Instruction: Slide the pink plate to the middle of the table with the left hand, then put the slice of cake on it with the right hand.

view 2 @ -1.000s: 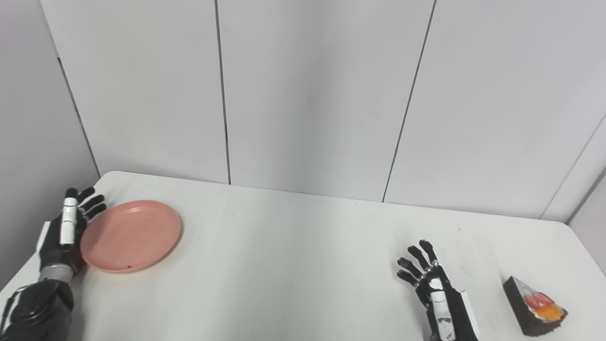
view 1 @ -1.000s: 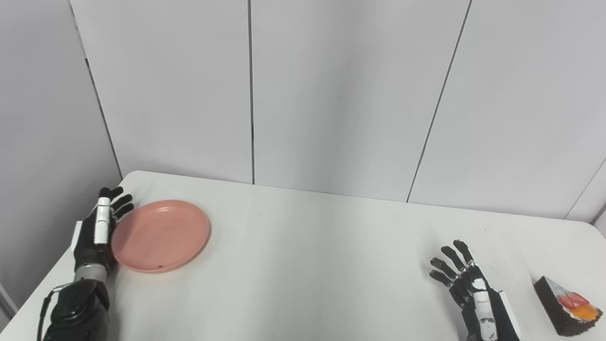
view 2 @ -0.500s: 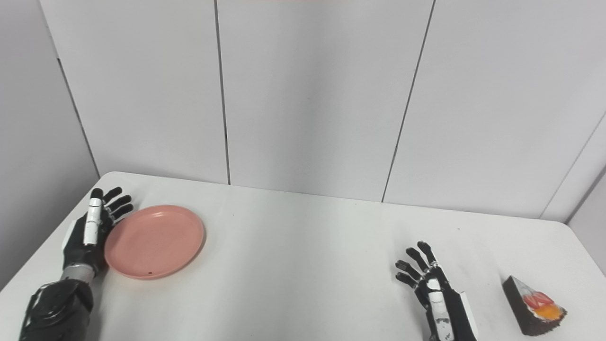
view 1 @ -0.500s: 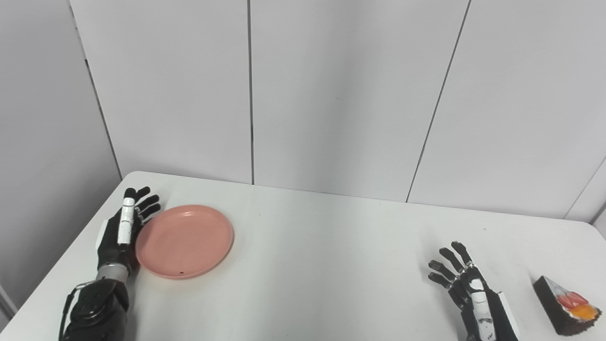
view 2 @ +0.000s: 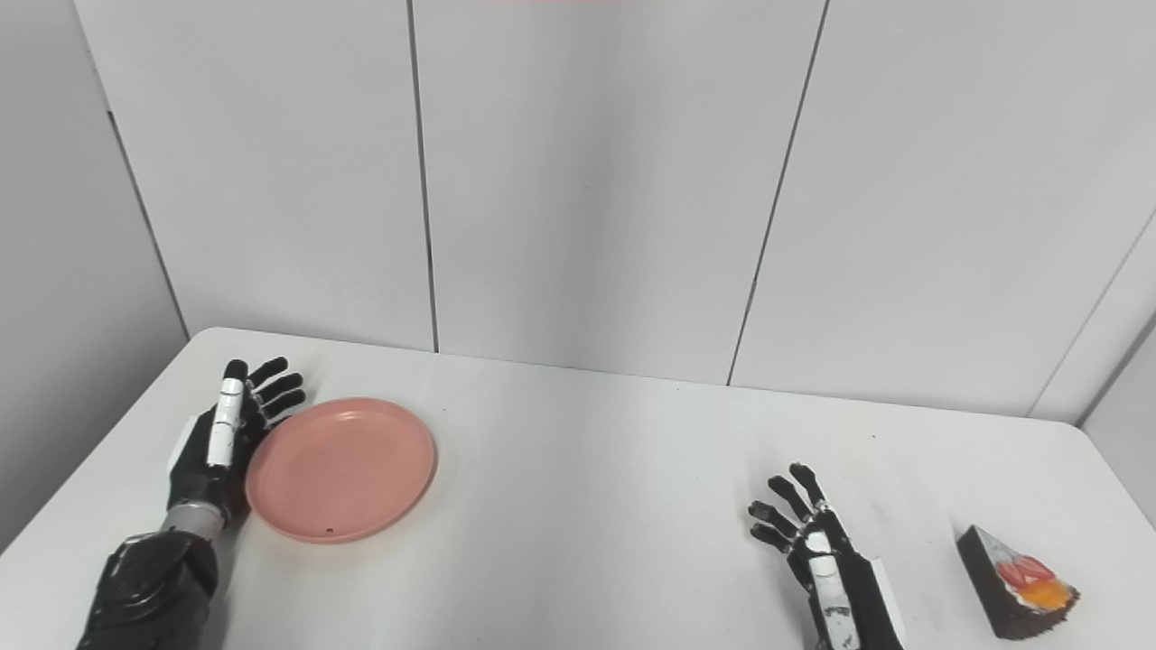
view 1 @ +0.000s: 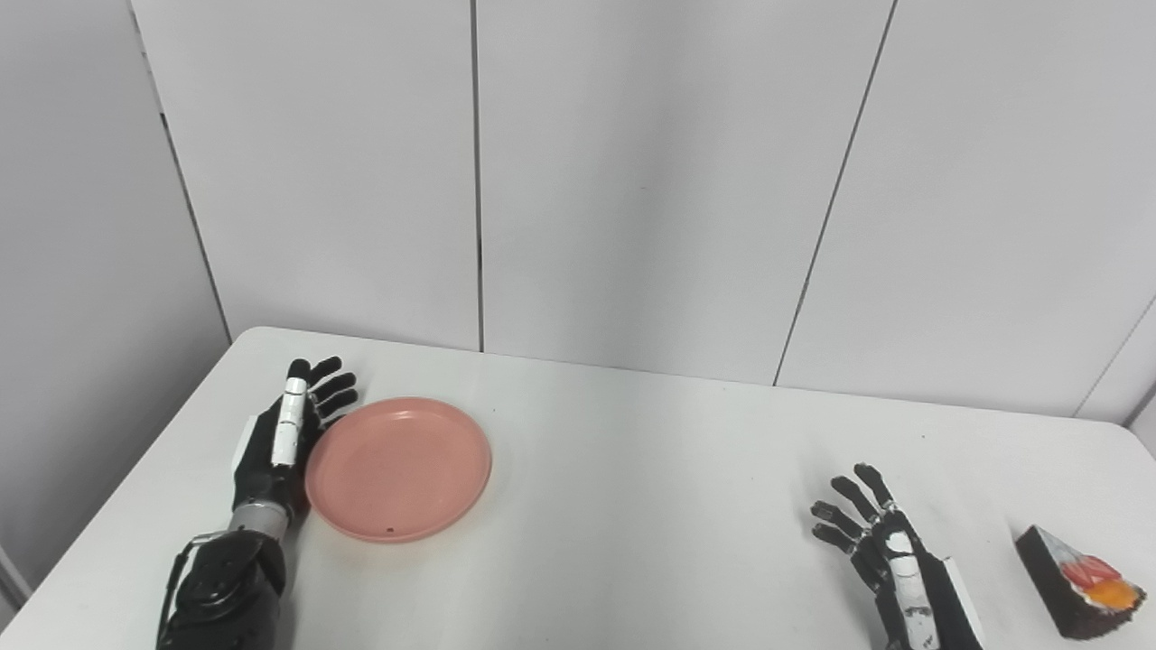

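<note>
The pink plate (view 1: 399,469) lies flat on the left part of the white table (view 1: 632,506). My left hand (view 1: 284,438) stands on edge against the plate's left rim, fingers straight and apart, holding nothing. My right hand (view 1: 890,564) rests open near the front right of the table, fingers spread, empty. The slice of cake (view 1: 1079,582), dark with white, red and orange topping, sits at the front right, a little to the right of my right hand and apart from it. It also shows in the right eye view (view 2: 1016,582).
Grey wall panels (view 1: 632,181) stand right behind the table's back edge. The table's left edge (view 1: 135,469) runs close to my left arm, and its right edge is just beyond the cake.
My left hand has moved to the right along the table, pushing the pink plate with it toward the middle. My right hand and the cake have stayed about where they were.
</note>
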Action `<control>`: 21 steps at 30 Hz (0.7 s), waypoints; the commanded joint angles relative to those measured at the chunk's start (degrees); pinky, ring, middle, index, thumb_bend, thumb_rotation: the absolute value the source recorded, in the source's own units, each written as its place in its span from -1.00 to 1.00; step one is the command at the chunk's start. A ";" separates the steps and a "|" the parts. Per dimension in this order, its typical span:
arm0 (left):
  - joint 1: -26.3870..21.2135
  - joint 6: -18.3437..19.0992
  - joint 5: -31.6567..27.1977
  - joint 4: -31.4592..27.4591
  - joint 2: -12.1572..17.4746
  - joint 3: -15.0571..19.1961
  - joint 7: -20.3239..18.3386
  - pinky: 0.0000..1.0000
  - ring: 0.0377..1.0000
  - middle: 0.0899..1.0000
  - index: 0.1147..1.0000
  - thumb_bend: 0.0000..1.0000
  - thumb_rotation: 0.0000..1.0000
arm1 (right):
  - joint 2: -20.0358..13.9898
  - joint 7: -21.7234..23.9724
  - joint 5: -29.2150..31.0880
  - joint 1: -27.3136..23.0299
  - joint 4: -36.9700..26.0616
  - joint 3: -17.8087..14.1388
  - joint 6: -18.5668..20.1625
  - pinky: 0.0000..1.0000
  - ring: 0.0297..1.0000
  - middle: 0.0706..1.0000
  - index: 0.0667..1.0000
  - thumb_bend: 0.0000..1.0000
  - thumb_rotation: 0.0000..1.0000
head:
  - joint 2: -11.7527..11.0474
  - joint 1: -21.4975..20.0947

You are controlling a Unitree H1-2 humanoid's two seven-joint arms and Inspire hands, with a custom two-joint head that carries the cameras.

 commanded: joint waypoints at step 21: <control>-1.12 2.73 3.43 0.62 -6.03 -6.64 -2.36 0.48 0.59 0.54 0.46 0.54 0.90 | 1.61 -0.57 -0.01 1.78 1.48 0.76 0.43 0.53 0.54 0.73 0.82 0.70 0.78 | 0.23 -1.14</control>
